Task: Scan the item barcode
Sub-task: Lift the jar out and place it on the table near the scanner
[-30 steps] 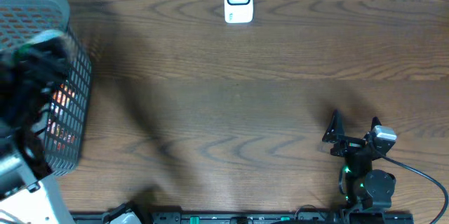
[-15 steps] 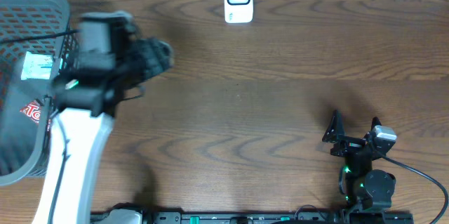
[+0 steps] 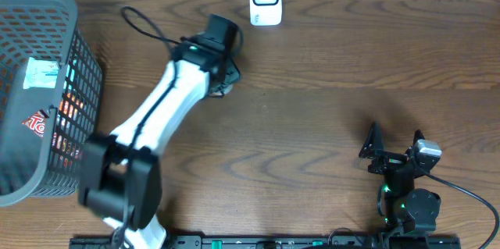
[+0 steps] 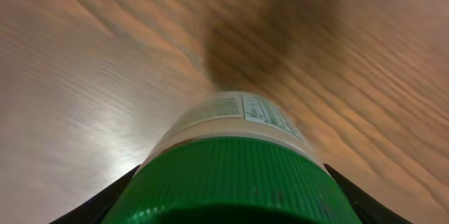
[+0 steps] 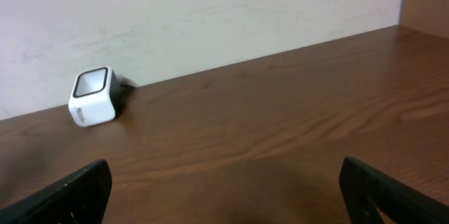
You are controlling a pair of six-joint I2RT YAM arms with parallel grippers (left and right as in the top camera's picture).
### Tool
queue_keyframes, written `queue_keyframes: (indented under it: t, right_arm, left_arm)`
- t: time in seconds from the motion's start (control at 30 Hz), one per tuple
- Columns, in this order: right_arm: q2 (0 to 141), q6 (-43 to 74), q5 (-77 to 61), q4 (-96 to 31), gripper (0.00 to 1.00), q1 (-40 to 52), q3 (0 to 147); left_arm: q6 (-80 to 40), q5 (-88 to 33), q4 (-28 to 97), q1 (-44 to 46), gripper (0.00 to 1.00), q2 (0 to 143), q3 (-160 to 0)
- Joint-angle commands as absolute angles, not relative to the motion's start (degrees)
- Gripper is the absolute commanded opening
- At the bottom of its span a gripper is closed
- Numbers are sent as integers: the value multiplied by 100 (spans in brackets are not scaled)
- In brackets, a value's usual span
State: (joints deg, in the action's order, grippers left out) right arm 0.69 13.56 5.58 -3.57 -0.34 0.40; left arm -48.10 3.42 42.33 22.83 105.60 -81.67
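While left hand [image 3: 221,68] pinches green-capped bottle [image 4: 235,129] near ribbed cap, hold looks secure: plastic likely rigid, light, label slick. Scanner [image 3: 266,0] at its one o'clock. Right hand [image 3: 395,135] spread.

Grey mesh basket [image 3: 87,85] far left, packets [image 3: 41,73] inside; wood table [image 3: 312,116].

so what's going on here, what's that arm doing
The left pincer holds a bottle with a green cap above the wooden table, a little short of the small white scanner at the far edge. The bottle isn't in front of the scanner yet. The right pincer sits open near the front edge, holding nothing. A grey basket on the left has other packaged items in it.
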Motion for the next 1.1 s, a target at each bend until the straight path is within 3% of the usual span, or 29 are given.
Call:
queue_keyframes:
  t: [0.0, 0.13, 0.2, 0.33, 0.6, 0.67, 1.07]
  right_arm:
    - [49, 1365, 567, -368, 99, 47, 32]
    - [49, 1365, 567, -368, 99, 47, 32]
    - [49, 1365, 567, -368, 99, 45, 32]
    - [49, 1365, 567, -368, 99, 43, 32]
    - [49, 1365, 567, -368, 99, 43, 32]
    - [49, 1365, 567, -368, 99, 43, 32]
    - [49, 1365, 567, -368, 99, 43, 32]
  left_arm:
    - [-5264, 585, 4040, 2394, 65, 10818, -8154]
    - [-5260, 585, 3999, 2421, 70, 11120, -8154]
    - [-5236, 585, 3999, 2421, 62, 11251, -8154]
    - [-5238, 587, 3997, 2421, 60, 11415, -8154]
    - [-5240, 589, 3992, 2418, 82, 11498, -8154]
    - [-5240, 589, 3994, 2418, 98, 11498, -8154]
    - [-4733, 867, 4340, 2357, 98, 10805, -8416]
